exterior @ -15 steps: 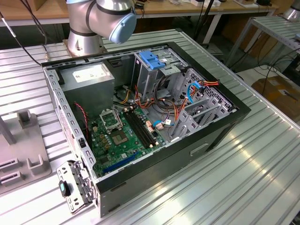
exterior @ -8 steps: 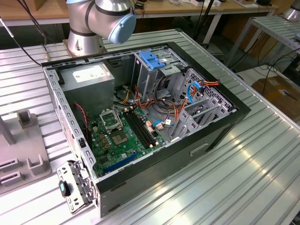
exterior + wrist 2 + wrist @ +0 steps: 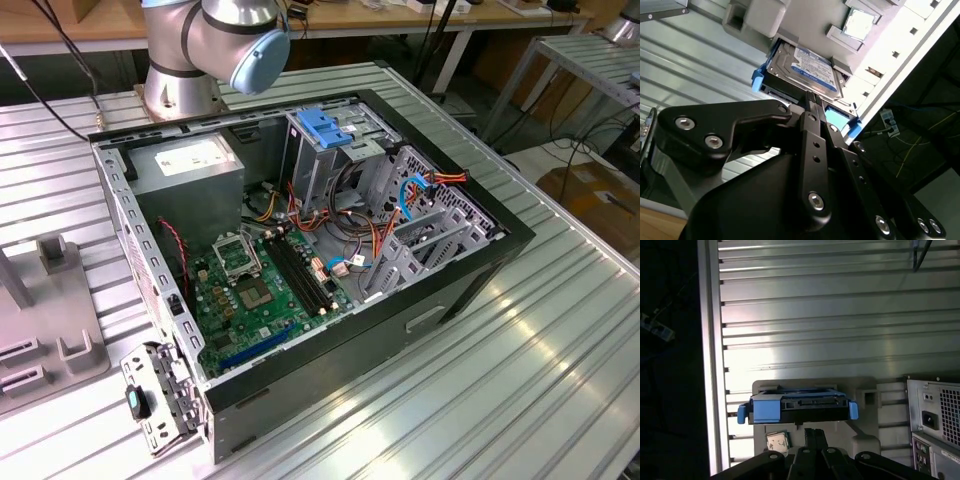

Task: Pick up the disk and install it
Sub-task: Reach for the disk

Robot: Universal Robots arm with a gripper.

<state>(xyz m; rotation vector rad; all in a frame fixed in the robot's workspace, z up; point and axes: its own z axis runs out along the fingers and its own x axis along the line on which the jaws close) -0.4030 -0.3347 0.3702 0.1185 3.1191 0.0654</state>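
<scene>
The disk (image 3: pixel 805 67) (image 3: pixel 800 407) is a silver-grey hard drive in a bright blue carrier rail. It rests on a pale grey holder (image 3: pixel 760 15) (image 3: pixel 865 390) on the ribbed metal table. My gripper (image 3: pixel 809 97) (image 3: pixel 813 431) hangs just short of the disk's connector end. Its two black fingers are pressed together and shut, with nothing between them. I cannot tell whether their tips touch the disk's edge. In the exterior view the open computer case (image 3: pixel 480 270) lies on its side, with the metal drive cage (image 3: pixel 310 160) inside at the back.
A blue plastic bracket (image 3: pixel 325 125) tops the drive cage, with loose cables (image 3: pixel 370 240) and the motherboard (image 3: pixel 260 290) beside it. A small processor chip (image 3: pixel 860 22) (image 3: pixel 776 442) lies on the holder. The arm's base (image 3: pixel 180 90) stands behind the case. The table edge (image 3: pixel 710 365) runs near the holder.
</scene>
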